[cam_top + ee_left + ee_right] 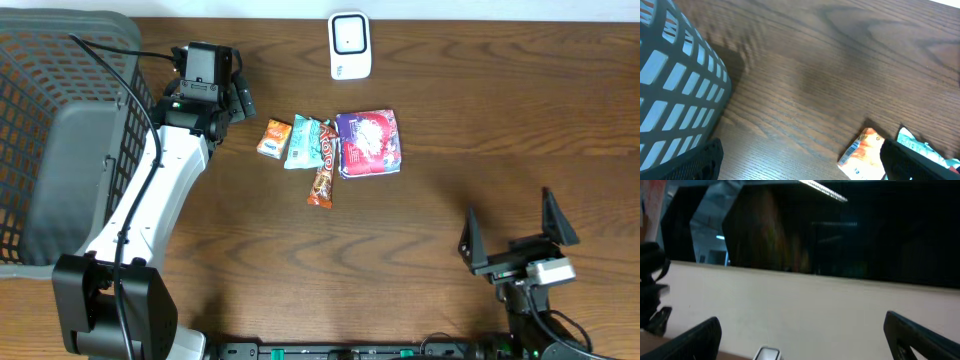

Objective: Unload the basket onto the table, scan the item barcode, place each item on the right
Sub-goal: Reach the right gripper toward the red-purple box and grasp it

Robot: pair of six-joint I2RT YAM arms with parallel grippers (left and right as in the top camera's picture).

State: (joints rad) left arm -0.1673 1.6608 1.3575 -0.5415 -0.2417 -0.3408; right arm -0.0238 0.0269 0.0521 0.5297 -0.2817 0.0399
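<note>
Several snack packets lie in a cluster mid-table: an orange packet (274,138), a teal packet (304,141), a brown bar (324,170) and a purple packet (368,143). The white scanner (349,45) stands at the far edge. My left gripper (210,95) hovers open just left of the cluster. In the left wrist view the orange packet (862,152) shows its barcode beside the right finger, and nothing lies between the fingers of the left gripper (800,170). My right gripper (512,232) stands open and empty near the front right. From the right gripper (805,340) the scanner's top (767,354) is just visible.
A dark plastic basket (60,120) fills the left side of the table, close to the left arm; its wall (675,85) looms at the left of the left wrist view. Bare wood lies between the packets and the right gripper.
</note>
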